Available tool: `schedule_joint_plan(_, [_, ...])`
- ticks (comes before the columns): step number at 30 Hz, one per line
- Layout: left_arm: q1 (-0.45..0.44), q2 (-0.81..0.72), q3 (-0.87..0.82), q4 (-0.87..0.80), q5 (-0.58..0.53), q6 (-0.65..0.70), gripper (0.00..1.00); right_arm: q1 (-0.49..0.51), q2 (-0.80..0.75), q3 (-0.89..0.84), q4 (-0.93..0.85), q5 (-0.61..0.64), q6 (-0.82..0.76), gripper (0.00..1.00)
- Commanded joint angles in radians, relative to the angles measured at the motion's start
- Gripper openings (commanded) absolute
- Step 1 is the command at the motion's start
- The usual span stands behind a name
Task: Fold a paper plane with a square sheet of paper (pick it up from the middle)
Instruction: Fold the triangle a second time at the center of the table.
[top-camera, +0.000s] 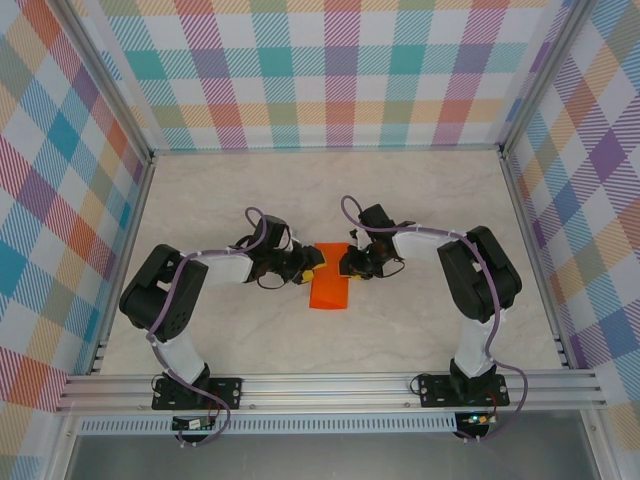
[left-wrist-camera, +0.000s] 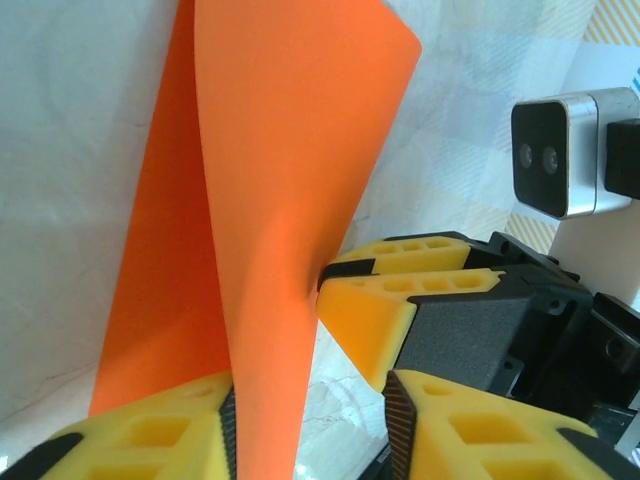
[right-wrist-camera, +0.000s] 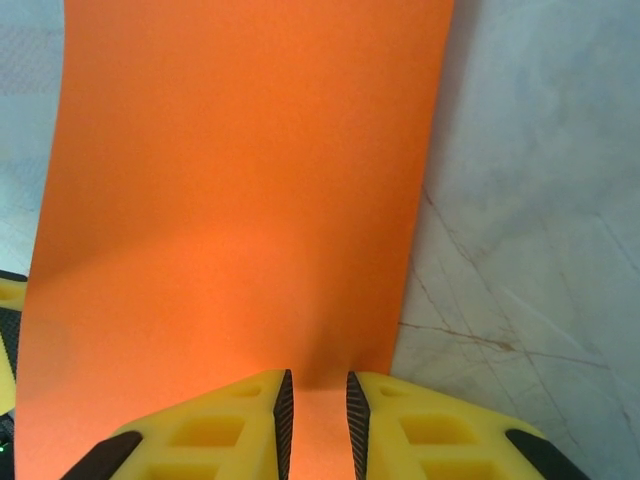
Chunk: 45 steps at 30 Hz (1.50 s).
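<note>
Three plaid-patterned walls (top-camera: 300, 80) enclose one pale marble-look tabletop (top-camera: 420, 190), with an aluminium rail (top-camera: 330, 385) along its near edge. Two black-and-white robot arms, the left arm (top-camera: 185, 290) and the right arm (top-camera: 470, 270), reach inward from that rail and meet at the middle of the table.

Between them lies a single bright orange paper sheet (top-camera: 328, 290), at this point a rectangle whose far end sits between the two grippers. Seen from the left wrist, the orange paper sheet (left-wrist-camera: 280, 150) has one flap raised and curling off the table.

The left gripper (top-camera: 306, 272) straddles that flap. In its own view, the left gripper (left-wrist-camera: 310, 405) has its yellow fingers (left-wrist-camera: 170, 430) apart, the paper against one pad and a gap to the other.

The right gripper (top-camera: 346, 266) comes in from the right. In its own view, the right gripper (right-wrist-camera: 318, 400) has its fingers (right-wrist-camera: 210, 425) nearly together, just over the sheet (right-wrist-camera: 240, 180).
</note>
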Motion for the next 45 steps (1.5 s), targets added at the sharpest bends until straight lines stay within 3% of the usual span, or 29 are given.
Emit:
schedule_joint_plan(1, [0.006, 0.005, 0.009, -0.022, 0.044, 0.016, 0.37, -0.003, -0.021, -0.017, 0.02, -0.005, 0.02, 0.26])
schedule_joint_plan(5, [0.007, -0.006, 0.008, -0.044, 0.042, 0.029, 0.33, -0.003, -0.086, -0.004, 0.003, -0.001, 0.029, 0.31])
schedule_joint_plan(17, [0.004, 0.012, 0.024, -0.041, 0.055, 0.021, 0.26, 0.04, -0.35, -0.133, -0.041, 0.159, 0.052, 0.61])
schedule_joint_plan(23, [0.003, 0.023, 0.036, -0.064, 0.054, 0.031, 0.2, 0.194, -0.471, -0.193, -0.024, 0.307, 0.057, 0.7])
schedule_joint_plan(28, [0.003, 0.021, 0.038, -0.079, 0.047, 0.033, 0.2, 0.334, -0.516, -0.171, -0.099, 0.552, 0.046, 0.75])
schedule_joint_plan(32, [0.001, 0.02, 0.043, -0.088, 0.045, 0.034, 0.2, 0.414, -0.501, -0.153, -0.106, 0.681, -0.031, 0.73])
schedule_joint_plan(37, [0.0, 0.019, 0.052, -0.097, 0.042, 0.032, 0.19, 0.463, -0.407, -0.066, -0.206, 0.67, -0.057, 0.65])
schedule_joint_plan(41, [0.0, 0.024, 0.056, -0.102, 0.04, 0.032, 0.19, 0.555, -0.38, -0.062, -0.144, 0.699, -0.082, 0.66])
schedule_joint_plan(45, [-0.002, 0.028, 0.061, -0.104, 0.042, 0.032, 0.19, 0.602, -0.294, -0.002, -0.175, 0.747, -0.083, 0.61])
